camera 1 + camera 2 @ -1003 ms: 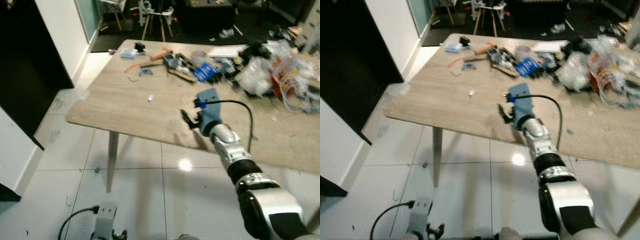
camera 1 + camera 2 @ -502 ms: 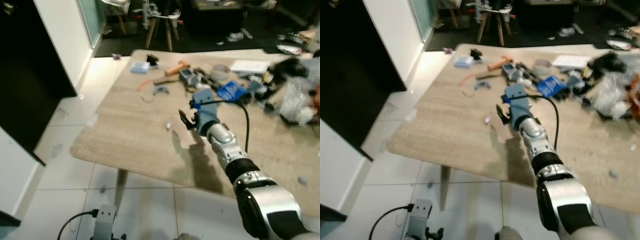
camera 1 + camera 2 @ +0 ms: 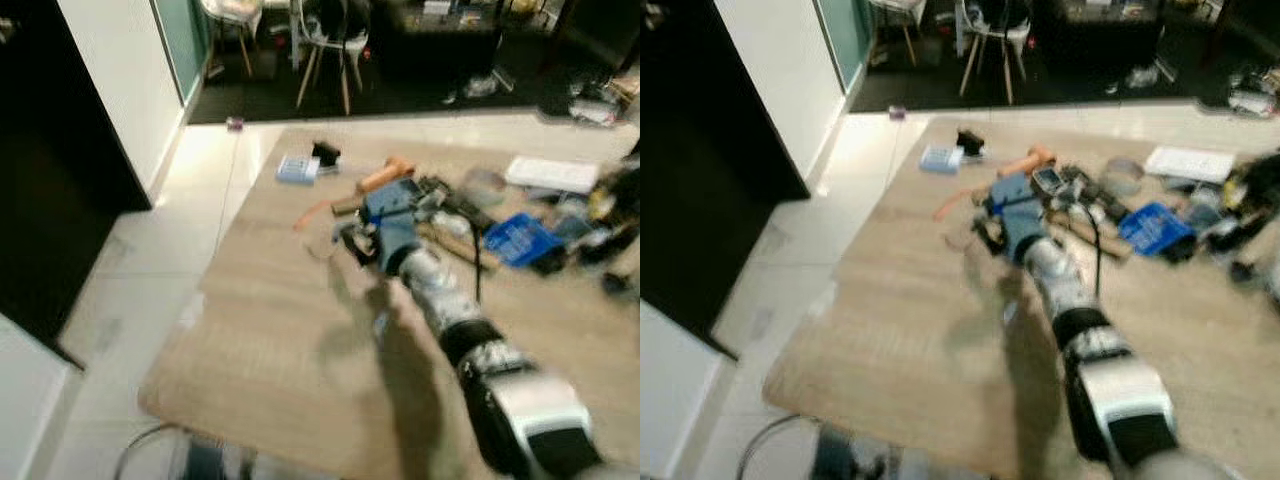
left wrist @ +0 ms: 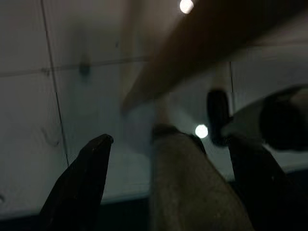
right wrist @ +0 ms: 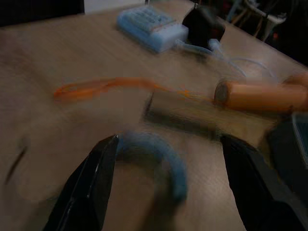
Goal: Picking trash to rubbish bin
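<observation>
Now the right gripper (image 5: 163, 192) hangs low over the table (image 3: 270, 340), its two black fingers (image 5: 91, 187) spread wide and holding nothing. Between them lies the trash: a small pale-blue curved piece (image 5: 159, 159), bent like an open ring or a C, flat on the wood and blurred. At its 12 o'clock sits a short brown stick (image 5: 183, 113), and at 1 o'clock an orange cylinder (image 5: 262, 96). A thin orange strip (image 5: 106, 86) stretches across the wood at 10 o'clock. Farther off, at 11 to 12 o'clock, a light-blue ribbed block (image 5: 151, 24) lies just beside a small black object (image 5: 204, 21).

From the head, the silver right arm (image 3: 440, 300) reaches forward over the table, with clutter at its 2 o'clock, a blue tray (image 3: 520, 238) and a white pad (image 3: 550, 173) among it.

The left gripper (image 4: 168, 159) hangs over pale floor tiles (image 4: 29, 96), fingers apart and empty, a beige shape between them too blurred to name.
</observation>
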Tool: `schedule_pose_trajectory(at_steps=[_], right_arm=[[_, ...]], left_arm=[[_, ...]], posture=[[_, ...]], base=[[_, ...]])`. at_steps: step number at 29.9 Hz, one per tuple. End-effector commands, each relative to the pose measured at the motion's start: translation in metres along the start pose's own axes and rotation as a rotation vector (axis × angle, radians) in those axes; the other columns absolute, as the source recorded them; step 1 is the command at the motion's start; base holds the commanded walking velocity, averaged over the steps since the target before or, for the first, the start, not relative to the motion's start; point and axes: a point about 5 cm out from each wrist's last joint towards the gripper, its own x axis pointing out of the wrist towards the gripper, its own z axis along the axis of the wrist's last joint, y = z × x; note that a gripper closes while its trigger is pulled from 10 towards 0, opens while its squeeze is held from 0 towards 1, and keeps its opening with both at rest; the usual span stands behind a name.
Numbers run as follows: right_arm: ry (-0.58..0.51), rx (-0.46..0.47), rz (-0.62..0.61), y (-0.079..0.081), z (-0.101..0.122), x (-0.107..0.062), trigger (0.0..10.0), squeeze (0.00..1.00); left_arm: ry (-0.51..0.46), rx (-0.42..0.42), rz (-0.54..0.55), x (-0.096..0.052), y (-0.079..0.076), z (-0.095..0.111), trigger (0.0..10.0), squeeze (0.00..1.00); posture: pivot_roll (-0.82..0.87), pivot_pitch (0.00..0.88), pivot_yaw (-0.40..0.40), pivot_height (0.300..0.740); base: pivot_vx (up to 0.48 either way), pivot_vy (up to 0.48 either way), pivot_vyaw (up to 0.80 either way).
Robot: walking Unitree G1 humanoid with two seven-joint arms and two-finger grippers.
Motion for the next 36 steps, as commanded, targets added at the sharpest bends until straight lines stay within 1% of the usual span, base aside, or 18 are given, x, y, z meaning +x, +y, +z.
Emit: schedule_pose_trajectory(at_steps=[1,7,11,12,13,14,16,17,20,23,26,27,28,29,30,32,36], right_arm=[[0.012,-0.013,0.01,0.005,0.001,0.002,10.0,0.0],[0.018,-0.018,0.014,0.002,0.002,0.003,10.0,0.0],[0.063,-0.03,0.056,0.002,0.0,0.003,10.0,0.0],[0.094,-0.06,0.075,0.002,-0.003,0.002,10.0,0.0],[0.127,-0.069,0.079,0.0,-0.005,0.001,10.0,0.0],[0.127,-0.069,0.079,0.0,-0.005,0.001,10.0,0.0],[0.175,-0.063,0.077,-0.006,-0.008,0.0,10.0,0.0],[0.175,-0.063,0.077,-0.006,-0.008,0.0,10.0,0.0],[0.225,-0.027,0.045,-0.021,-0.007,-0.003,10.0,0.0],[0.246,0.005,0.036,-0.026,-0.009,-0.005,10.0,0.0],[0.302,0.03,0.045,-0.025,-0.019,-0.008,10.0,0.0],[0.302,0.03,0.045,-0.025,-0.019,-0.008,10.0,0.0],[0.322,0.03,0.066,-0.023,-0.023,-0.009,10.0,0.0],[0.344,0.029,0.113,-0.017,-0.027,-0.011,10.0,0.0],[0.344,0.029,0.113,-0.017,-0.027,-0.011,10.0,0.0],[0.384,0.026,0.185,-0.01,-0.033,-0.013,10.0,0.0],[0.42,0.026,0.214,-0.008,-0.038,-0.016,10.0,0.0]], left_arm=[[0.028,-0.008,0.014,-0.003,0.003,-0.009,10.0,0.0],[0.025,-0.011,0.009,-0.003,0.003,-0.009,10.0,0.0],[0.024,-0.012,0.007,-0.003,0.003,-0.009,10.0,0.0],[0.025,-0.011,0.006,-0.003,0.003,-0.009,10.0,0.0],[0.027,-0.011,0.005,-0.003,0.002,-0.009,10.0,0.0],[0.027,-0.011,0.005,-0.003,0.002,-0.009,10.0,0.0],[0.029,-0.01,0.004,-0.003,0.002,-0.01,10.0,0.0],[0.029,-0.01,0.004,-0.003,0.002,-0.01,10.0,0.0],[0.034,-0.008,0.002,-0.003,0.002,-0.011,10.0,0.0],[0.037,-0.006,0.002,-0.004,0.002,-0.012,10.0,0.0],[0.037,-0.004,0.0,-0.003,0.001,-0.012,10.0,0.0],[0.037,-0.004,0.0,-0.003,0.001,-0.012,10.0,0.0],[0.036,-0.004,0.0,-0.003,0.001,-0.012,10.0,0.0],[0.036,-0.003,-0.001,-0.003,0.001,-0.012,10.0,0.0],[0.036,-0.003,-0.001,-0.003,0.001,-0.012,10.0,0.0],[0.037,-0.002,-0.002,-0.003,0.0,-0.012,10.0,0.0],[0.039,0.0,-0.002,-0.004,0.001,-0.013,10.0,0.0]], posture=[[-0.06,0.05,0.043,0.74],[-0.06,0.05,0.041,0.74],[-0.06,0.05,0.041,0.74],[-0.06,0.05,0.038,0.74],[-0.06,0.05,0.038,0.74],[-0.06,0.05,0.038,0.74],[-0.06,0.05,0.038,0.74],[-0.06,0.05,0.038,0.74],[-0.06,0.051,0.04,0.74],[-0.07,0.052,0.041,0.74],[-0.06,0.052,0.041,0.74],[-0.06,0.052,0.041,0.74],[-0.06,0.052,0.041,0.74],[-0.06,0.053,0.041,0.74],[-0.06,0.053,0.041,0.74],[-0.06,0.053,0.041,0.74],[-0.06,0.056,0.043,0.74]], base=[[0.0,0.0,0.0],[0.0,0.0,0.0],[0.0,0.0,0.0],[0.0,0.0,0.0],[0.0,0.0,0.0],[0.0,0.0,0.0],[0.0,0.0,0.0],[0.0,0.0,0.0],[0.0,0.0,0.0],[0.0,0.0,0.0],[0.0,0.0,0.0],[0.0,0.0,0.0],[0.0,0.0,0.0],[0.0,0.0,0.0],[0.0,0.0,0.0],[0.0,0.0,0.0],[0.0,0.0,0.0]])
